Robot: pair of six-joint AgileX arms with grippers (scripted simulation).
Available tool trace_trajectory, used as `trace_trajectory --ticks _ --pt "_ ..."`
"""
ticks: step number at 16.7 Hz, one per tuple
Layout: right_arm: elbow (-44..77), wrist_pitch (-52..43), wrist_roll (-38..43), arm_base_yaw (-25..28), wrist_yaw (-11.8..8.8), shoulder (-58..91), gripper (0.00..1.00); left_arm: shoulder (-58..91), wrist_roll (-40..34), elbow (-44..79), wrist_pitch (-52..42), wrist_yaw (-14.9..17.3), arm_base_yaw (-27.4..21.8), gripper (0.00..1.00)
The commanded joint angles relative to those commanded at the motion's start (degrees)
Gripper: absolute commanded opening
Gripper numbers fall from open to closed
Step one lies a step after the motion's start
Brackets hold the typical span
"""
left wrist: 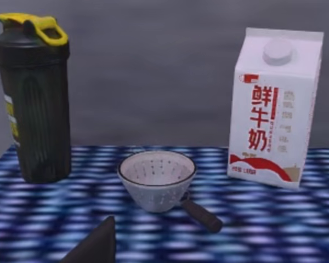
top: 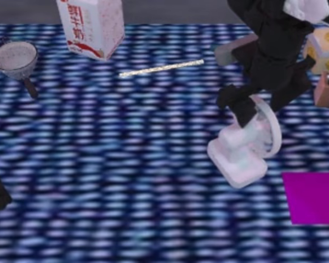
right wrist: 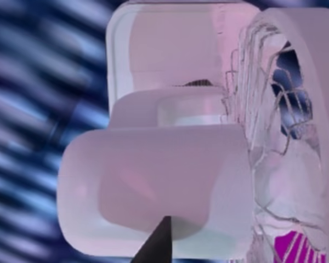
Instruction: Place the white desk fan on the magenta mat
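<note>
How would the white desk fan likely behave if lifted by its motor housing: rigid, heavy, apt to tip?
The white desk fan looks like rigid moulded plastic, so probably stiff and fairly light. Its big round grille sits off to one side, so it may swing in the right claw. The smooth housing could be slippery.

Red print on the milk carton is the only writing that can be read.
The white milk carton [left wrist: 274, 109] carries three large red Chinese characters down its front, 鲜牛奶, above a red swoosh band; the small red mark above them and the fine print beside and below are too small to make out. From above, the carton [top: 91, 24] shows the same red print, unreadable there.
</note>
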Motion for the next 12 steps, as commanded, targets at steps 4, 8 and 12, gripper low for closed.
trace_trajectory --ticks 4,8,12 --pt "0.0 0.0 0.0 0.0 0.0 0.0 0.17 0.0 0.0 0.0 0.0 0.0 0.0 1.0" --pt "0.0 0.0 0.0 0.0 0.0 0.0 0.0 0.0 0.0 0.0 0.0 0.0 0.0 1.0" --pt "0.0 0.0 0.0 0.0 0.0 0.0 0.0 0.0 0.0 0.0 0.0 0.0 0.0 1.0"
